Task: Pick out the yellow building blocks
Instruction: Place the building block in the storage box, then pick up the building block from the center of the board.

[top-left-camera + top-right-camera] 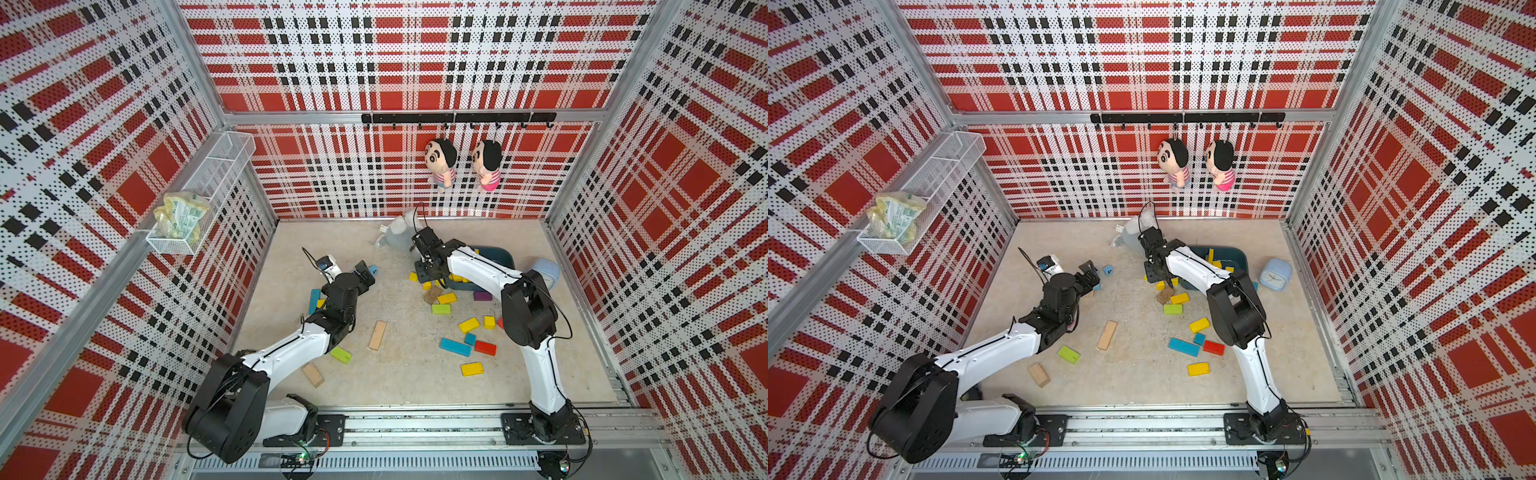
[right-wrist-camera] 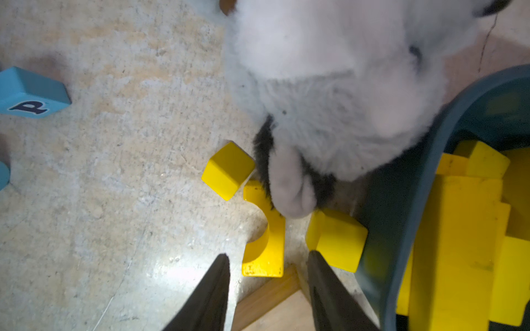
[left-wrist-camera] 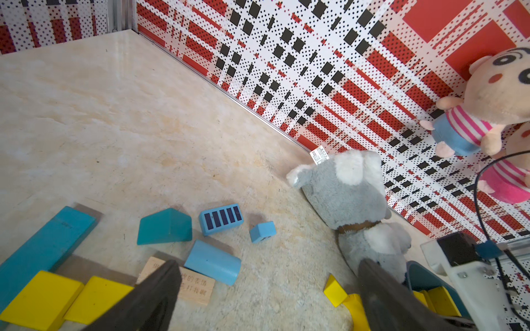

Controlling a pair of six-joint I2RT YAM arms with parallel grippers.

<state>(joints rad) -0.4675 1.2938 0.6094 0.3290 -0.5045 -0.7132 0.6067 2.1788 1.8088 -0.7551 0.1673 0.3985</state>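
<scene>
There were two hanging dolls (image 1: 441, 163), one grey plush toy (image 1: 397, 232), one blue clock (image 1: 1276, 274), one teal bin (image 1: 506, 254), two lime-green bricks (image 1: 441, 308) and at least six loose yellow building blocks (image 1: 472, 369).

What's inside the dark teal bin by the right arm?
Only yellow blocks show in the bin, piled loosely. In both top views the right arm crosses over it, hiding part of the inside; whatever lies under the pile cannot be seen.

Smooth, faintly glossy yellow building blocks (image 2: 228, 170) — fluffy grey plush toy (image 3: 344, 195), matt teal plastic bin (image 2: 398, 217), bare-wood plank (image 1: 377, 335)
</scene>
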